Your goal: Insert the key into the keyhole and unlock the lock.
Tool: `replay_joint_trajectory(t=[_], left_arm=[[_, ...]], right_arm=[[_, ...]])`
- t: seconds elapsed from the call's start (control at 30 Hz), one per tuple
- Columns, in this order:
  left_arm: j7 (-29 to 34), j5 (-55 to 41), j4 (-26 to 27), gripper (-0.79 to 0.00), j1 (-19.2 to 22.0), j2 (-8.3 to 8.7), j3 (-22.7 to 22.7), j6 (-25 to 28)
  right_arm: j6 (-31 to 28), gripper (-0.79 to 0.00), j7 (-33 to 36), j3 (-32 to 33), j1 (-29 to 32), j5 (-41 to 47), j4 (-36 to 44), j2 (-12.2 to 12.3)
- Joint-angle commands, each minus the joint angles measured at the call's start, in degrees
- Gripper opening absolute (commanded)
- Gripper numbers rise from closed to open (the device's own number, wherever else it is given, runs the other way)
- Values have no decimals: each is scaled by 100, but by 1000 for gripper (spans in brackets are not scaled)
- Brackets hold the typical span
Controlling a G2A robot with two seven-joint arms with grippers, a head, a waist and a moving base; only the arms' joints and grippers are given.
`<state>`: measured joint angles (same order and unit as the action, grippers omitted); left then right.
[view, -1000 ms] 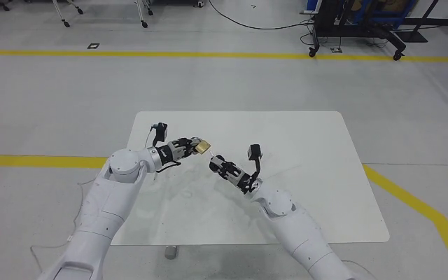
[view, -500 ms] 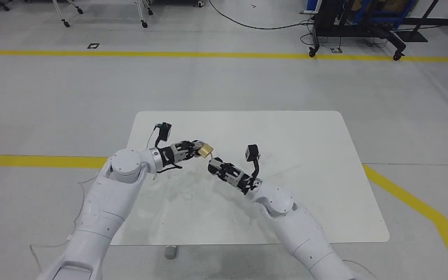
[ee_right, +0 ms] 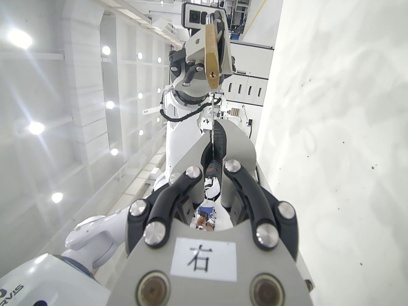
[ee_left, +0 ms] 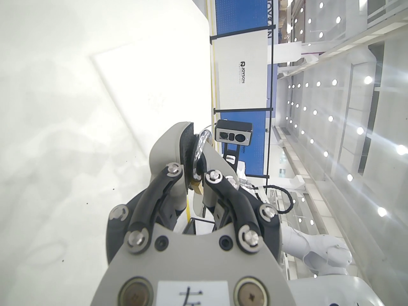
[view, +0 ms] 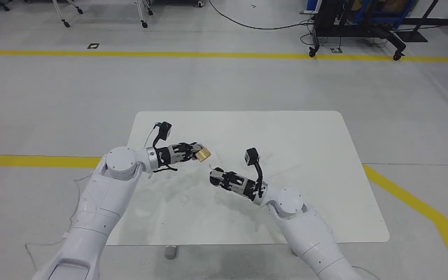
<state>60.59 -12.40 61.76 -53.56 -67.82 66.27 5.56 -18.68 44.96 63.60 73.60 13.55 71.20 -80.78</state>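
Note:
My left gripper (view: 194,151) holds a brass padlock (view: 203,153) above the white table (view: 315,140), left of its middle. In the left wrist view the left gripper (ee_left: 199,141) is shut on the lock's steel shackle (ee_left: 198,149). The right wrist view shows the padlock (ee_right: 211,49) end-on, its keyhole (ee_right: 212,74) facing my right gripper (ee_right: 217,132). That gripper is shut on a thin silver key (ee_right: 211,119), seen edge-on and pointing at the keyhole. In the top view my right gripper (view: 215,175) sits a little nearer the table's front edge than the lock, with a small gap between them.
The tabletop (ee_right: 334,97) carries only faint marks and dark specks. Yellow floor lines (view: 210,54) run behind and beside the table. A black wheeled stand (view: 357,28) is far back on the right.
My right gripper has drawn back with the key toward the table's front edge, widening the gap to the lock. The left gripper and padlock have shifted slightly the same way.

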Motion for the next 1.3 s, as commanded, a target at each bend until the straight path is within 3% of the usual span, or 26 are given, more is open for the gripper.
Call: replay_joint_trajectory(t=[0.0, 0.17, 0.83, 1.13, 1.17, 1.2, 1.27], left_arm=[[235, -92, -40, -785, 38, -3, -36, 27], [513, -76, -149, -785, 134, -12, -170, 39], [614, -120, -299, -785, 260, -22, -371, 88], [632, -112, -283, -785, 271, -23, -455, 117], [620, -139, -289, -785, 272, -22, -450, 120], [587, -163, -305, -785, 272, -21, -437, 112], [465, -223, -346, -785, 273, -20, -402, 47]], right_arm=[[13, -785, 116, 2, 5, 12, 9, 17], [-57, -785, 218, -41, -22, 24, 3, 38], [-111, -785, 55, -166, -204, 100, -238, 74], [-178, -785, -296, -150, -257, 122, -327, 82], [-187, -508, -320, -154, -263, 162, -340, 79], [-192, 0, -344, -155, -270, 195, -352, 77], [-214, 0, -403, -156, -276, 240, -361, 75]])
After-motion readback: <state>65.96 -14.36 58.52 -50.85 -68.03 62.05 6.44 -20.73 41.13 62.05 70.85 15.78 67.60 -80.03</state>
